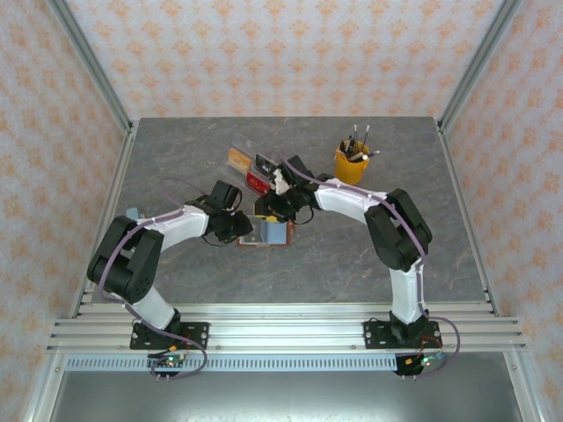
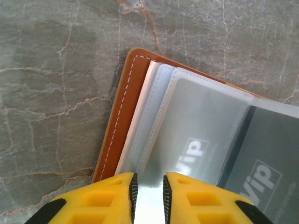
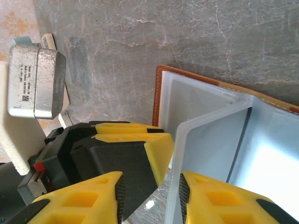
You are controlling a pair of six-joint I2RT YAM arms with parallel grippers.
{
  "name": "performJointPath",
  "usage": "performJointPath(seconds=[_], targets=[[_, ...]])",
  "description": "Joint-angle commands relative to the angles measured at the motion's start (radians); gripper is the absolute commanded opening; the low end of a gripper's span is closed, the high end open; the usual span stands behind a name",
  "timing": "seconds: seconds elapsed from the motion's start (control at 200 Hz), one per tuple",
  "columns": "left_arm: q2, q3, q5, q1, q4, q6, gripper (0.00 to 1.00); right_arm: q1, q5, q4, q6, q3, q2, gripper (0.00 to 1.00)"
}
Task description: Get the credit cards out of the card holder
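Brown leather is covering the card holder (image 2: pixel 122 116), with a line of white stitches running along its edge. It is lying open like a little book in the middle of the grey stone table (image 1: pixel 369 264). Inside, clear plastic pages are fanning out. In the right wrist view one page is standing straight up.

Two credit cards (image 2: pixel 198 147) are sitting in those pages, and each is showing the word "vip". One is pale grey. The other is darker and is lying at its 4 o'clock. Both are tucked inside their pockets.

The left gripper (image 2: pixel 149 183) is sitting at the holder's 9 o'clock in the top view. Its yellow fingers are standing apart over the clear pages. The right gripper (image 3: pixel 152 187) is hanging at the holder's 12 o'clock. Its jaws are standing apart and loose, and the upright page is leaning on one finger.

Counting now: one card holder, two cards, two grippers. One yellow cup (image 1: pixel 350 165) of pens is standing at about 2 o'clock from the holder. One clear stand (image 1: pixel 249 158) is standing at about 12 o'clock.
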Motion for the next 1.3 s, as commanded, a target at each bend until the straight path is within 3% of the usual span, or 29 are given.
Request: performJointPath(seconds=[0.0, 0.661, 0.786, 0.981, 1.191, 1.296], targets=[[-0.006, -0.014, -0.018, 0.000, -0.003, -0.007, 0.26, -0.007, -0.014, 0.039, 0.023, -0.011, 0.013, 0.38], [-0.270, -0.050, -0.327, 0.001, -0.183, -0.097, 0.25, 0.012, 0.002, 0.067, 0.042, 0.021, 0.091, 0.39], [-0.308, -0.062, -0.313, 0.001, -0.157, -0.103, 0.25, 0.010, 0.046, 0.038, 0.023, 0.025, 0.067, 0.42], [-0.341, -0.057, -0.198, -0.001, -0.093, -0.084, 0.26, 0.000, 0.069, 0.089, 0.033, -0.025, -0.005, 0.46], [-0.334, -0.029, -0.133, -0.020, -0.070, -0.056, 0.28, -0.010, 0.078, 0.149, 0.048, -0.083, -0.045, 0.61], [-0.307, -0.008, -0.130, -0.045, -0.071, -0.040, 0.28, -0.010, 0.102, 0.155, 0.050, -0.102, -0.062, 0.63]])
